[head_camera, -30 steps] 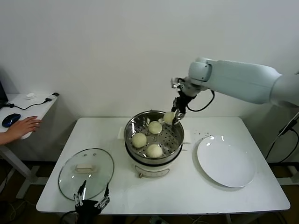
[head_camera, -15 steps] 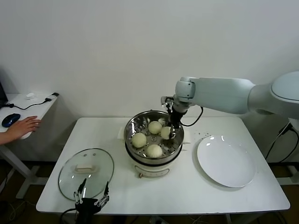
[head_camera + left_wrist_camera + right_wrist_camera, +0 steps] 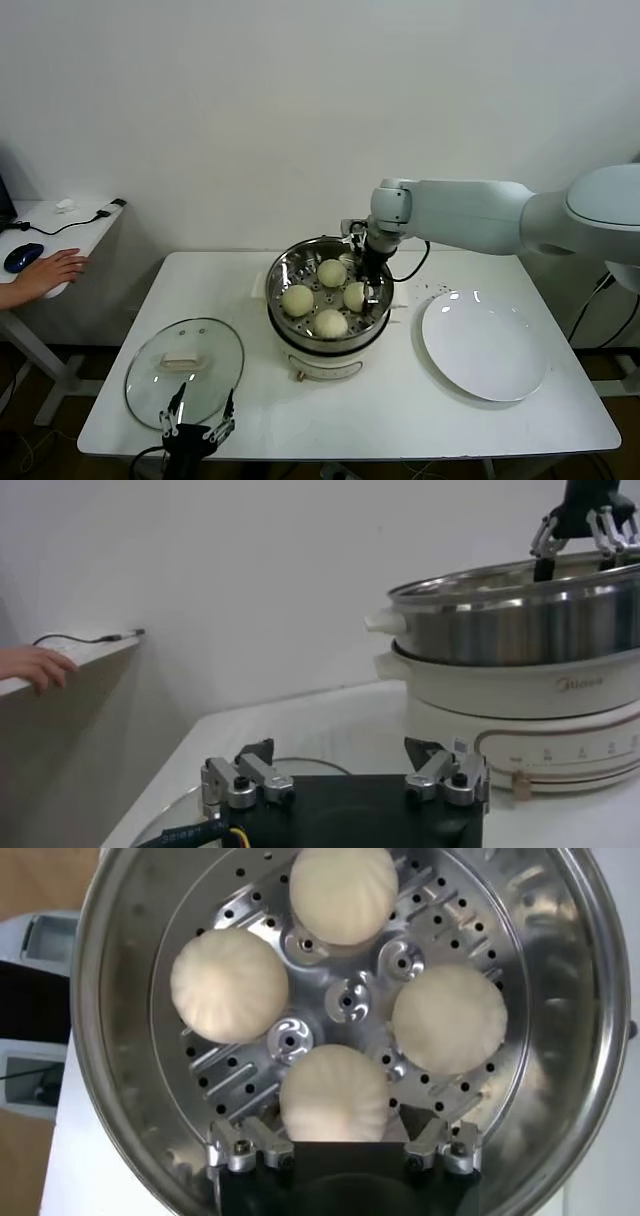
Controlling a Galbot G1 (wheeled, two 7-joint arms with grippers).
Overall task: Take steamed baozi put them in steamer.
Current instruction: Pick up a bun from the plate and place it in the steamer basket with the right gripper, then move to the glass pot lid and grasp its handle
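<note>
Steamed baozi (image 3: 331,297): four cream-white buns sit in a ring on the perforated tray inside the steamer (image 3: 290,262), spaced around the tray's centre hub, each apart from its neighbours.
Glass lid (image 3: 184,371): lies flat on the table's (image 3: 400,420) front left corner, handle up, well apart from the steamer.
Left gripper (image 3: 196,432): hangs at the table's front edge just in front of the lid, jaws spread wide, grasping nothing; in the left wrist view both fingertips (image 3: 247,783) stand clear above the lid's rim.
Steamer: stands mid-table toward the back, its steel rim clear all round, bare tabletop in front and to the left.
Right gripper (image 3: 360,283): reaches down inside the pot over the right-hand bun, jaws released and standing wide; in the right wrist view the nearest bun (image 3: 335,1095) lies between the spread fingers (image 3: 247,1146), which do not press it; the pot wall is close behind the gripper.
White plate (image 3: 484,347): lies on the table right of the steamer, near but not touching its base.
</note>
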